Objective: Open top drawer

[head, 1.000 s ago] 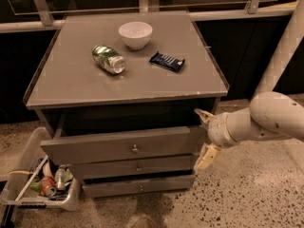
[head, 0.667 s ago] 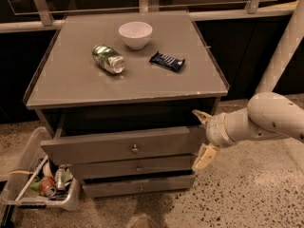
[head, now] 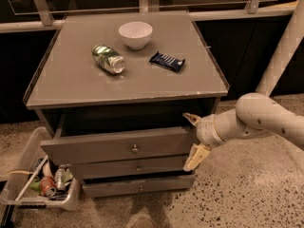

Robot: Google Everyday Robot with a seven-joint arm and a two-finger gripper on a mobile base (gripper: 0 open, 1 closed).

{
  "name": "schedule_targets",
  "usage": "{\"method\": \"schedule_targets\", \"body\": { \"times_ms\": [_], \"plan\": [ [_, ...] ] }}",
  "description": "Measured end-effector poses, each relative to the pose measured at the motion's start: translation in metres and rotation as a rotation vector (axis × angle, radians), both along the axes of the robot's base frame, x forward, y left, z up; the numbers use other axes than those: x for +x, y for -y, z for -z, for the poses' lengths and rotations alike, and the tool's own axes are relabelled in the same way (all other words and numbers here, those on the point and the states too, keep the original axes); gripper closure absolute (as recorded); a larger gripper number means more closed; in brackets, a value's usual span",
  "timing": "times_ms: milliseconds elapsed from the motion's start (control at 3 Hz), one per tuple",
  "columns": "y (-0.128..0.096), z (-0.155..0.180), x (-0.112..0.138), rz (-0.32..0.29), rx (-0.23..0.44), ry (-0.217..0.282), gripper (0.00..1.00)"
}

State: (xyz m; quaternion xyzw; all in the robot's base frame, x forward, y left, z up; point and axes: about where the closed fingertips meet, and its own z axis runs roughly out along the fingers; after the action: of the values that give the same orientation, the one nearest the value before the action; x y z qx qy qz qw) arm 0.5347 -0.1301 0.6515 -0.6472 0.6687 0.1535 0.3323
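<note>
Top drawer (head: 118, 148) is sitting partway out, gripper (head: 185, 141) w/ jaws spread hanging under counter's (head: 142, 84) front-right corner, more pull prob needed.

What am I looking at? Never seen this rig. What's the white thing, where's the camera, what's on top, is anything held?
There is one camera, looking down at the cabinet's front; its mount is not shown. The white tube on the right is the robot's single arm, ending in a two-finger pincer. The pincer is open, with one finger above and one below the right end of the top drawer, which is partly pulled out. On the cabinet top lie a white bowl, a crushed green can and a dark blue snack bar. The pincer carries no loose object.
</note>
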Motion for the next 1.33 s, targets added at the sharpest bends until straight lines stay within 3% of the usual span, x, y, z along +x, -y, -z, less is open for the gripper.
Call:
{"method": "schedule_targets", "body": {
  "times_ms": [333, 667, 1000, 1333],
  "plan": [
    [-0.015, 0.008, 0.005, -0.036, 0.017, -0.01, 0.0],
    [-0.016, 0.008, 0.006, -0.037, 0.018, -0.01, 0.17],
    [-0.016, 0.008, 0.006, -0.037, 0.018, -0.01, 0.41],
    [-0.011, 0.001, -0.01, -0.051, 0.038, -0.02, 0.64]
  ]
}}
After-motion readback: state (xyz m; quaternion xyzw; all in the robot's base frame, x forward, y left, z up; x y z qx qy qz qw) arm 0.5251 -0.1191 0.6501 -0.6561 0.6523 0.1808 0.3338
